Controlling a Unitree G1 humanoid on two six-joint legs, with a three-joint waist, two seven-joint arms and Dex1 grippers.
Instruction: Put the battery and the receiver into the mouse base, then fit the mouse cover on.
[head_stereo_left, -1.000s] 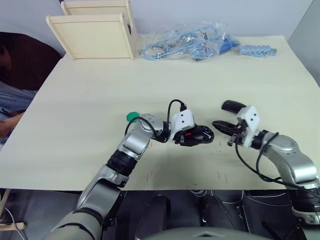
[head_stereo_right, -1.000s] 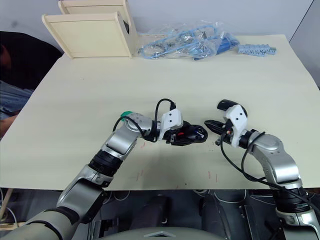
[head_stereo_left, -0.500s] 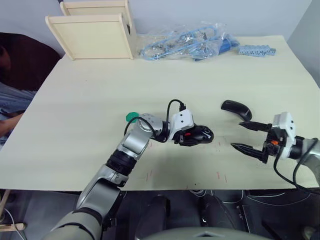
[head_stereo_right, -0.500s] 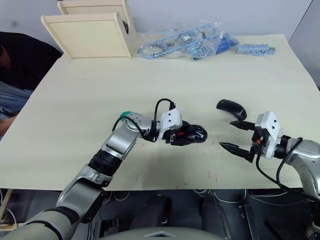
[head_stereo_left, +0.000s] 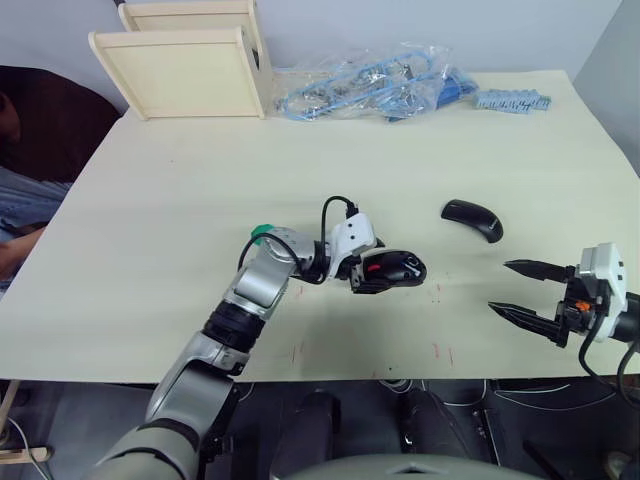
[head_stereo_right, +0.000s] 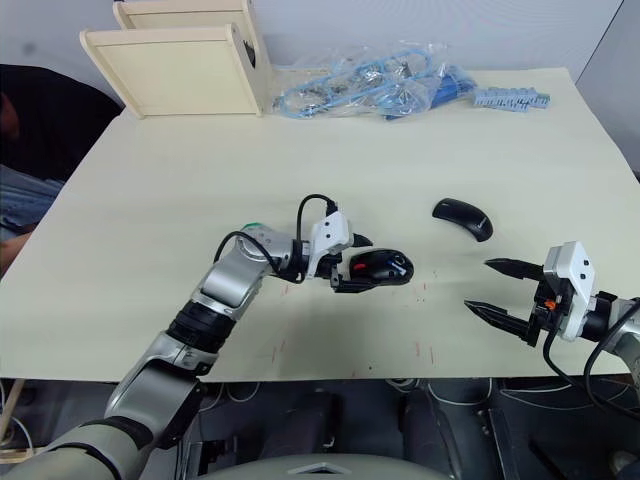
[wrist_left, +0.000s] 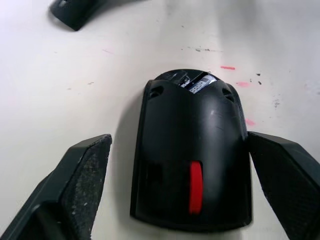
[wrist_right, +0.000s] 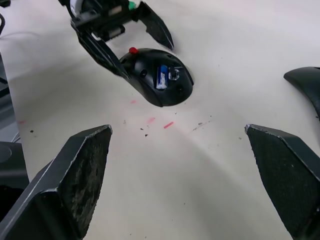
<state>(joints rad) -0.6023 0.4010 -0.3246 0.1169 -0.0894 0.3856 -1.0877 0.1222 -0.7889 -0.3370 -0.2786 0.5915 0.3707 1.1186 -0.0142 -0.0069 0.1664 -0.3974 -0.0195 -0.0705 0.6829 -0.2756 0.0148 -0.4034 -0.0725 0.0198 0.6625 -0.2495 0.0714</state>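
A: What does the room look like?
B: A pale cream counter (head_stereo_left: 200, 190) with small red marks near its front edge. At the back stand a light wooden rack (head_stereo_left: 185, 70) and a heap of clear bags (head_stereo_left: 375, 90) of blue parts.

A: Where are the mouse parts?
B: The mouse base (head_stereo_left: 392, 270) lies near the middle, between the spread fingers of the left gripper (head_stereo_left: 372, 268), which is released, not squeezing it. The mouse cover (head_stereo_left: 472, 219) lies apart to the right.

A: And the battery?
B: The battery (wrist_right: 161, 76) sits inside the mouse base. The right gripper (head_stereo_left: 522, 290) is wide apart and holds nothing, near the front edge
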